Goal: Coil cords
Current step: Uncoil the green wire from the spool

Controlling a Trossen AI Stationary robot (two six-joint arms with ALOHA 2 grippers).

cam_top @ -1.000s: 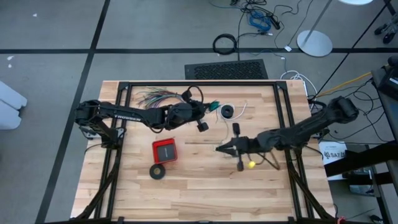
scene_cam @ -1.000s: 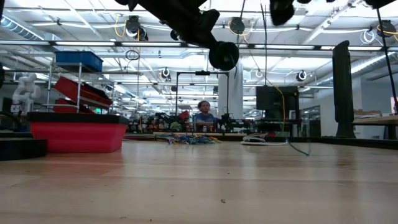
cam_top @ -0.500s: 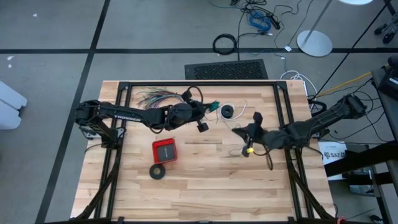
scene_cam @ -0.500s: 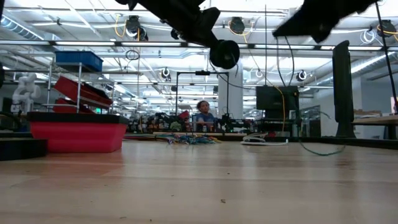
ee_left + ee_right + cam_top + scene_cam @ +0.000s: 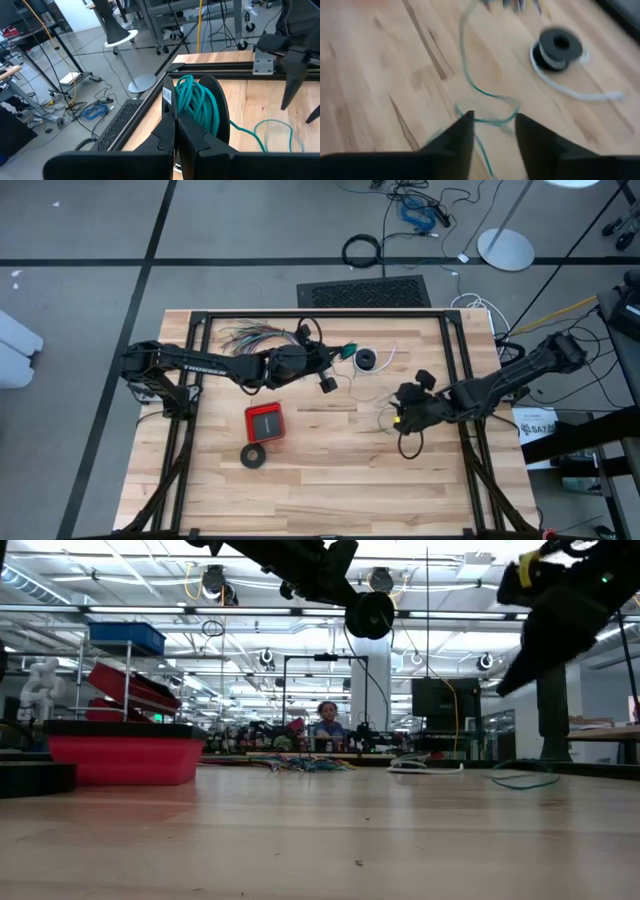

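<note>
- The teal-green wire [image 5: 199, 102] is partly wound into a coil held up over the back of the worktop [image 5: 320, 480]; its free tail [image 5: 485, 95] lies loose on the wood in a slack loop.
- The left gripper [image 5: 176, 142] has its jaws together, clamped on that coil.
- The white cord [image 5: 572, 85] with its black round piece [image 5: 560, 44] lies flat near the back edge, untouched.
- The right gripper [image 5: 492, 132], shut a second ago, now has its jaws apart above the tail, holding nothing; it has swung back toward its own side.
- Judging by this, one pull of slack is finished; the tail still needs winding on.
</note>
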